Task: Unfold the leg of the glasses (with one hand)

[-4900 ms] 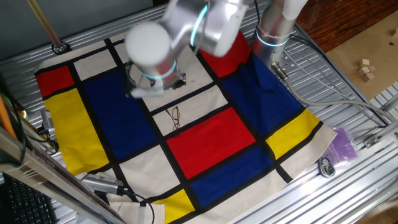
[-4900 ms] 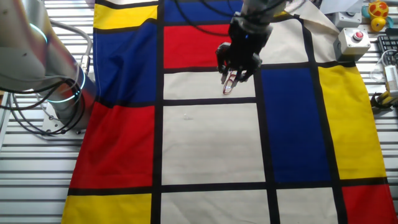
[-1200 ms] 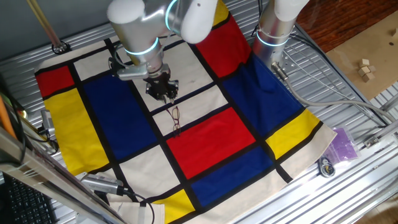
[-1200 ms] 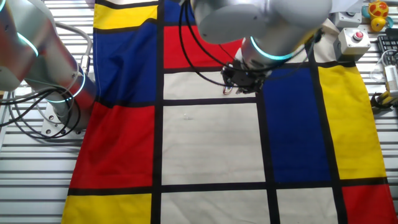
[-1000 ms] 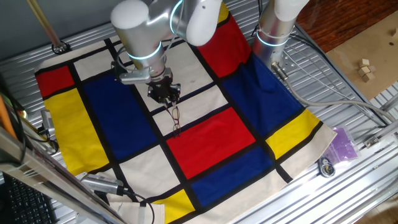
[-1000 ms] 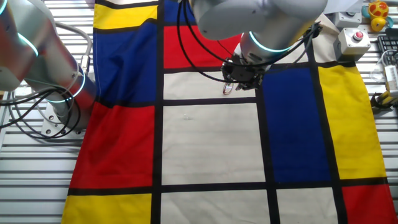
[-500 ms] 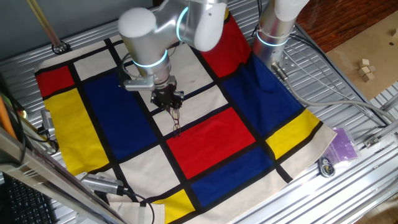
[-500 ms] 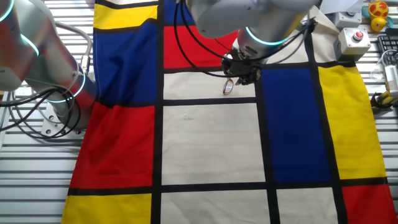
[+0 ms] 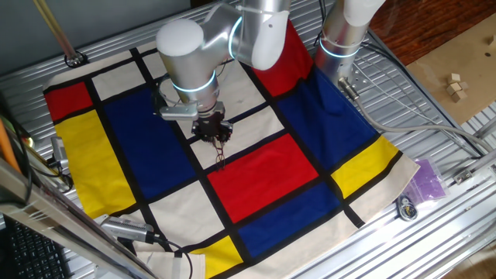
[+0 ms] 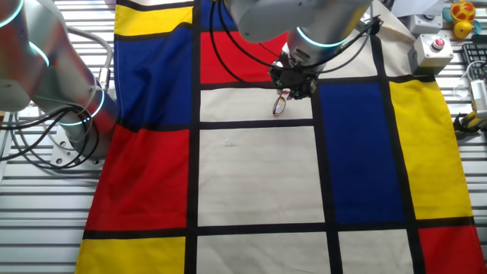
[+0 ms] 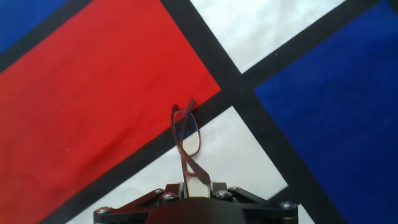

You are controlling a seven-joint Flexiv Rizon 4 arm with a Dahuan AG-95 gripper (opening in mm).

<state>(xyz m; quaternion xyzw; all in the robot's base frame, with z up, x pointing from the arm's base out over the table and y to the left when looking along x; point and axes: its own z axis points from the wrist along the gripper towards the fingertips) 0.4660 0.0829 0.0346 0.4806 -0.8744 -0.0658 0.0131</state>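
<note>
Glasses (image 11: 188,144) seemingly pinched by nearly closed end effector (image 11: 194,186).

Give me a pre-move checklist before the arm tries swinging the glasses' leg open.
1. Gripper is over the glasses: ok. Both fixed views show it right at them, on the white square of the cloth.
2. Glasses lie in front of the gripper: ok. The hand view shows the frame running straight out from the gripper, far end over the black stripe.
3. Gripper shut on the frame: cannot tell. The fingertips only just show at the bottom edge of the hand view.
4. Which leg is still folded: cannot tell. The wires overlap and are too thin to separate.
5. Nothing else on the cloth near the glasses: ok.
</note>
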